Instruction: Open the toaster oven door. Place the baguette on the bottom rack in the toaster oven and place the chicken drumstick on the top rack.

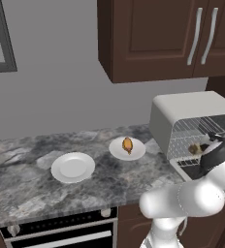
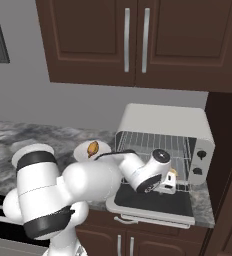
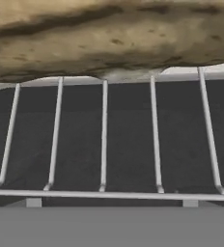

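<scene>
The toaster oven [image 1: 182, 109] [image 2: 163, 120] stands at the right end of the counter. Its door [image 2: 153, 202] [image 1: 189, 169] lies folded down flat. The baguette [image 1: 197, 148] [image 2: 173, 173] [image 3: 109, 38] lies on the bottom rack [image 3: 104, 144], with the top rack [image 1: 197, 128] [image 2: 148, 142] bare above it. My gripper [image 1: 205, 147] [image 2: 169, 184] is in the oven mouth, right at the baguette, open and holding nothing. The chicken drumstick [image 1: 127, 145] [image 2: 93, 148] rests on a white plate [image 1: 115, 150] to the left of the oven.
A second white plate [image 1: 72, 167] sits empty further left on the marble counter [image 1: 27, 184]. Dark wall cabinets [image 1: 153, 38] hang above the oven. A stove front [image 1: 61, 232] runs below the counter edge. A dark tall panel [image 2: 228, 150] stands to the oven's right.
</scene>
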